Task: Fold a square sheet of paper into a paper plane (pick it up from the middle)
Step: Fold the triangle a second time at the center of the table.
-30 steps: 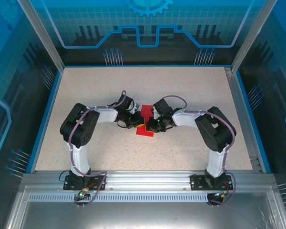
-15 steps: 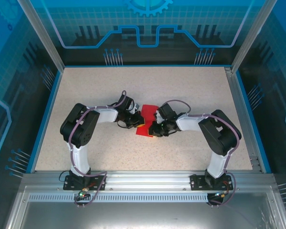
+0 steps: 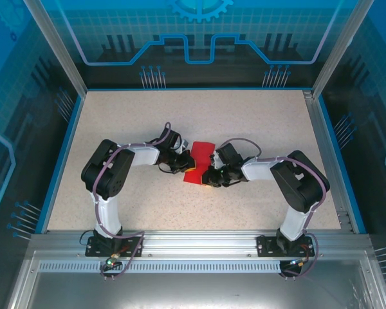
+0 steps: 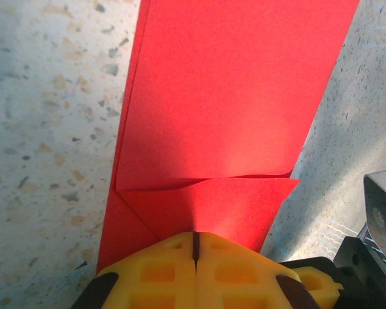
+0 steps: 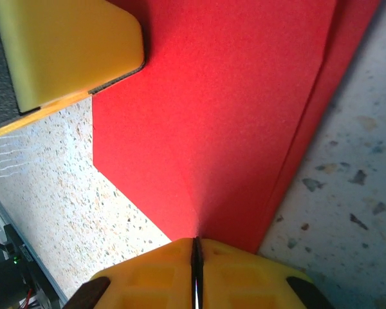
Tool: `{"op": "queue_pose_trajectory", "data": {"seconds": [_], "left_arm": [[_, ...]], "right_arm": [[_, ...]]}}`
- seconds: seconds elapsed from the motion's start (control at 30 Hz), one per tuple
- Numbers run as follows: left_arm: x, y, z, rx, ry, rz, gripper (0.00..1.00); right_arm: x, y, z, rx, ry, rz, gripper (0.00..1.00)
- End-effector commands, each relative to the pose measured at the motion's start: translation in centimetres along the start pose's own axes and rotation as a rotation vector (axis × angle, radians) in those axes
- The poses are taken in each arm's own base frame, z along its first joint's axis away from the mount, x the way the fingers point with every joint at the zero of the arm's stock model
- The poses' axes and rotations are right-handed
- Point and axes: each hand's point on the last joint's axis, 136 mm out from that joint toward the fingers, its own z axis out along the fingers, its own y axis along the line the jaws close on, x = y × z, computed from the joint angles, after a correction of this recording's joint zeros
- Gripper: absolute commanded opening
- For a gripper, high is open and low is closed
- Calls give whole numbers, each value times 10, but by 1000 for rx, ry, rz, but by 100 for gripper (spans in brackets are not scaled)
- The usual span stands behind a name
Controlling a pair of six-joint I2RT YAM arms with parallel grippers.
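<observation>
The square sheet of paper [image 3: 200, 156] is bright red and folded into a narrow layered strip lying on the speckled table between the two arms. In the left wrist view the paper [image 4: 231, 96] shows a folded flap across its near end, and my left gripper [image 4: 195, 235] is shut on that end. A raised crease runs out from its seam. My left gripper [image 3: 184, 163] sits at the strip's left side. My right gripper [image 3: 210, 176] [image 5: 195, 239] is slightly open at the paper's right near corner, with a crease running from its seam.
A yellow finger of the left gripper [image 5: 64, 51] rests on the paper's left long edge in the right wrist view. Grey parts of the right gripper [image 4: 381, 209] stand close at the lower right of the left wrist view. A blue rim [image 3: 59, 151] borders the table.
The right gripper has slid toward the near edge along the paper, and its elbow has swung right. More of the red strip's far end shows. The left arm has held still.
</observation>
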Motion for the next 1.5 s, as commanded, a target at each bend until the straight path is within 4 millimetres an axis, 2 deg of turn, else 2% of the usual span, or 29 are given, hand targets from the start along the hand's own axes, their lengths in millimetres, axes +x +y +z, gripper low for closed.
{"op": "queue_pose_trajectory", "data": {"seconds": [0.0, 0.1, 0.3, 0.43, 0.53, 0.7, 0.93, 1.13, 1.3, 1.37, 1.47], "left_arm": [[7, 12, 5, -43, 27, -25, 2], [7, 11, 4, -41, 27, -23, 2], [7, 10, 3, -36, 23, -22, 2], [6, 9, 3, -33, 21, -22, 2], [6, 9, 4, -31, 21, -26, 2], [4, 7, 4, -28, 12, -21, 3], [-13, 12, -4, -46, -29, -19, 4], [-37, 15, -13, -39, -69, -33, 4], [-50, 17, -20, -46, -82, -36, 5], [-51, 13, -26, -37, -88, -30, 5], [-50, -2, -38, -11, -105, -2, 6]], "right_arm": [[26, -38, 9, 97, 72, 87, 11], [22, -30, 7, 75, 66, 78, 11], [-9, 9, -17, 14, -21, 0, 12], [-22, 19, -9, -10, -21, -8, 12], [-24, 12, 4, -1, -6, 16, 12], [-12, -19, 14, 97, 32, 63, 8], [5, -40, 12, 157, 60, 72, 6], [6, -38, 10, 147, 75, 49, 7], [5, -32, 10, 119, 90, 40, 8], [6, -32, 11, 114, 92, 40, 8], [-5, -23, 10, 101, 72, 31, 8]]}}
